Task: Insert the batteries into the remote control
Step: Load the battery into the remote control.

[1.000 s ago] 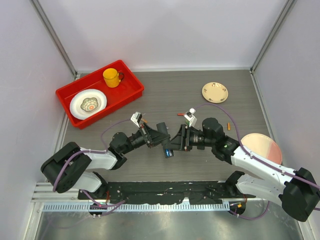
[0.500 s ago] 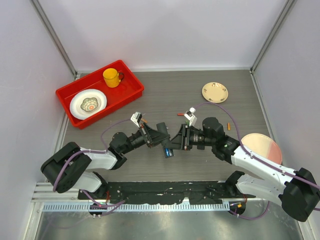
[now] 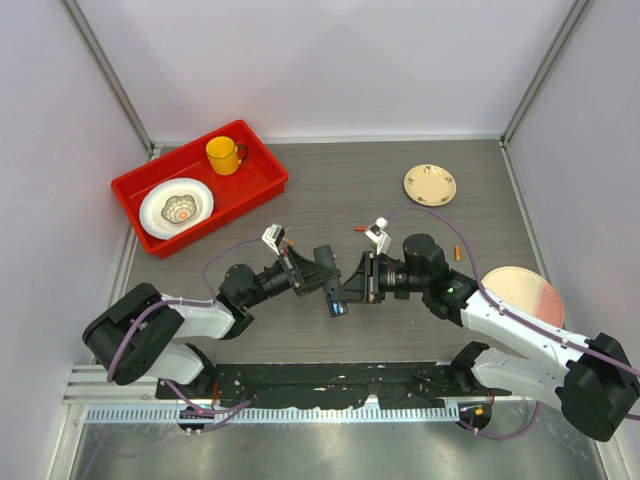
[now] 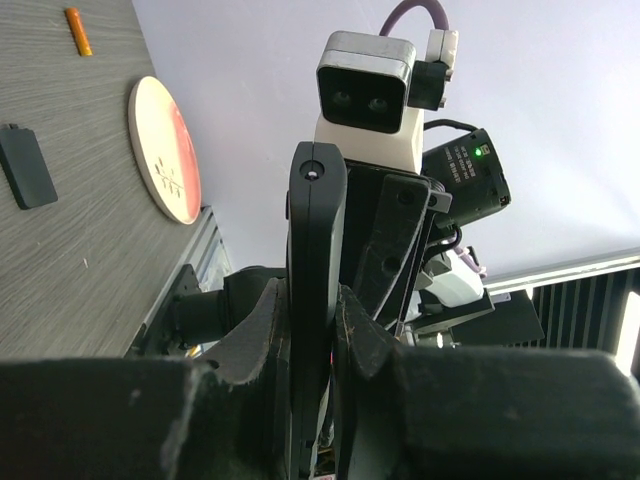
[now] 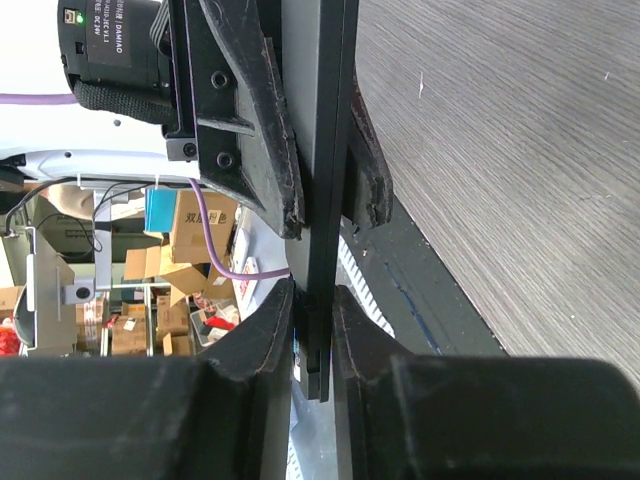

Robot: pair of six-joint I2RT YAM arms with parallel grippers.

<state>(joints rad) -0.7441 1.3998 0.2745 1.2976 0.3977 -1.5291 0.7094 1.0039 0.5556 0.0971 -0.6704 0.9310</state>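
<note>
Loading step, mid-frame: my left gripper (image 4: 312, 322) clamps remote control (image 4: 316, 230), right gripper (image 5: 312, 318) pinches its end. Next: free one, fetch orange battery (image 4: 78, 31) upper-left.

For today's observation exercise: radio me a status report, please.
Left gripper shut on slim black plastic remote control. Right gripper clamps it too. Thin orange battery loose on table.

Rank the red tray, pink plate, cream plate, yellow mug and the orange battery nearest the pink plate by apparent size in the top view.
1. red tray
2. pink plate, partly under the right arm
3. cream plate
4. yellow mug, only slightly smaller
5. orange battery
</note>
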